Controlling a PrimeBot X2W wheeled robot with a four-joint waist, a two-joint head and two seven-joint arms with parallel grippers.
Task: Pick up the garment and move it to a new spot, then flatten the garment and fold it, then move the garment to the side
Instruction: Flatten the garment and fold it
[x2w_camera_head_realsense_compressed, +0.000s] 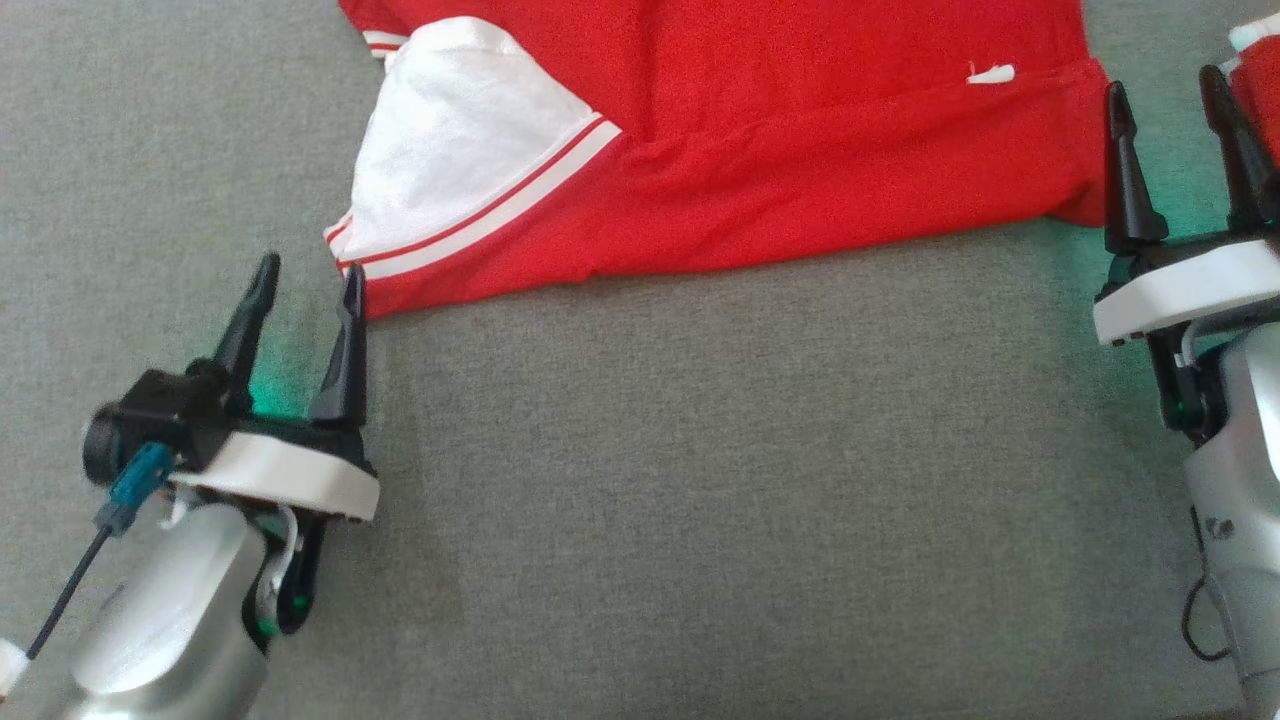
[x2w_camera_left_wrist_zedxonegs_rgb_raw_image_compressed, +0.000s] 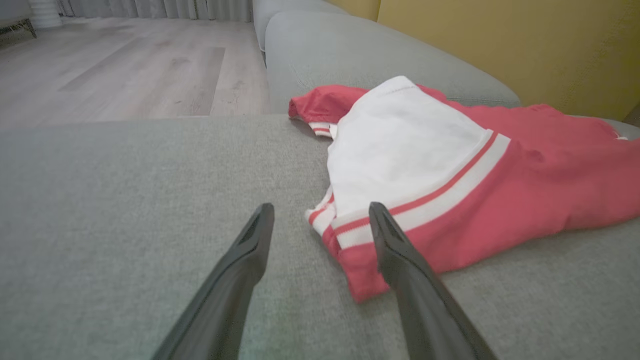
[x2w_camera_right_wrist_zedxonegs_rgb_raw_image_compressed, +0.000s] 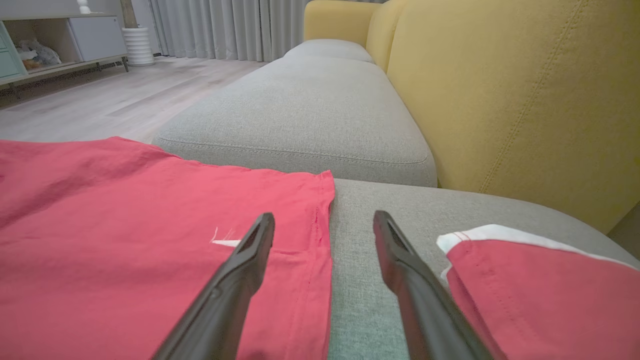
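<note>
Left end effector (x2w_camera_head_realsense_compressed: 311, 265) stood wide open and empty at the garment (x2w_camera_head_realsense_compressed: 800, 150), right by its striped corner; right end effector (x2w_camera_head_realsense_compressed: 1165, 80) was just as wide beside the opposite hem. It lay spread on the sofa cushion (x2w_camera_head_realsense_compressed: 700, 450). Flattening looked about finished and the fold was up next, so both needed to pinch those corners.

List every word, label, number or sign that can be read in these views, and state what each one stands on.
No readable text in any view.
Small white tag on the red garment: too small to tell whether anything is printed on it.
Faint dark mark on the right forearm: too blurred to read.
</note>
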